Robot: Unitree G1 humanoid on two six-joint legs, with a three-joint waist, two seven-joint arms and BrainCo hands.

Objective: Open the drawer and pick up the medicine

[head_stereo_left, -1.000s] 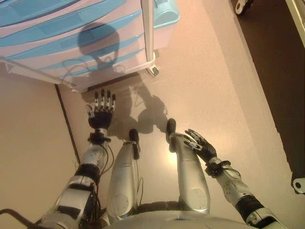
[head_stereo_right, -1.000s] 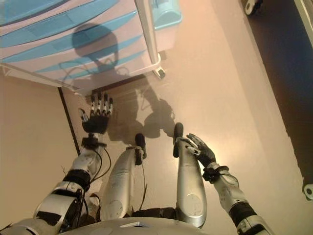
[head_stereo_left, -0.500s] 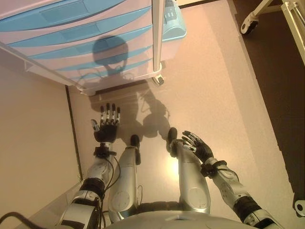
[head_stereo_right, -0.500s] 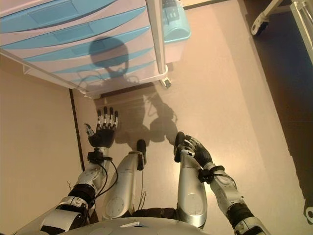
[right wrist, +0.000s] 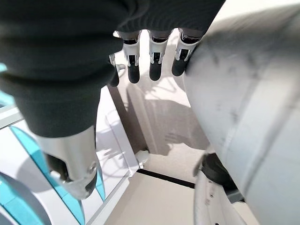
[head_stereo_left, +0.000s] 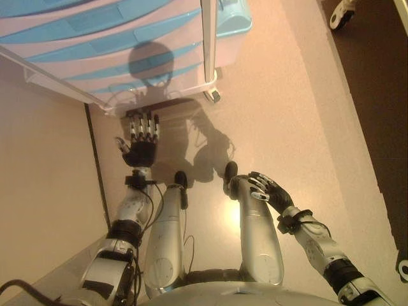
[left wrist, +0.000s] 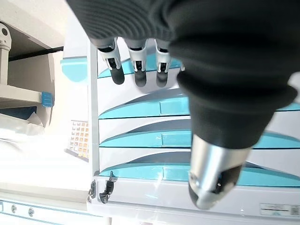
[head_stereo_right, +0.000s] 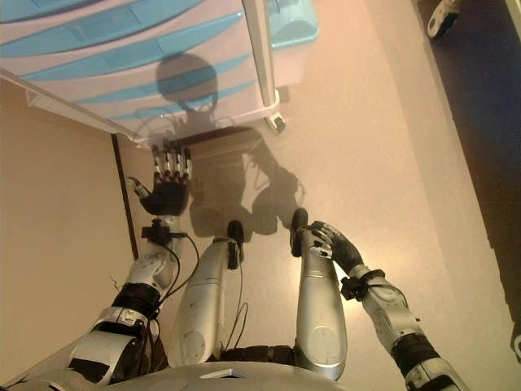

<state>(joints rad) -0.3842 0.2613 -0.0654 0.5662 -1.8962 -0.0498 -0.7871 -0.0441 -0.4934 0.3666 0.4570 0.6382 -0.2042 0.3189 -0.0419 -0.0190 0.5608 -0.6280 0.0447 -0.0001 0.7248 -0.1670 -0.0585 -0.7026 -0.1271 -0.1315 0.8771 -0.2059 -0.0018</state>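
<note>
A white drawer cabinet point(head_stereo_left: 102, 44) with several light-blue drawer fronts stands ahead at the top left. All its drawers look shut. It also shows in the left wrist view point(left wrist: 197, 140). No medicine shows in any view. My left hand point(head_stereo_left: 141, 139) is open, fingers straight, raised just short of the cabinet's lowest edge and apart from it. It also shows in the right eye view point(head_stereo_right: 167, 181). My right hand point(head_stereo_left: 271, 191) is open and empty, low at the right, far from the cabinet.
A light-blue bin point(head_stereo_left: 233, 16) stands to the right of the cabinet. The cabinet rolls on casters point(head_stereo_left: 215, 95). A dark floor seam point(head_stereo_left: 95, 159) runs down the left. A darker floor strip point(head_stereo_left: 382, 83) lies at the right, with a wheeled leg point(head_stereo_left: 341, 9) at the top.
My left hand has risen and moved closer to the cabinet's bottom edge. The camera has shifted, so the cabinet sits a little differently. My right hand has hardly moved.
</note>
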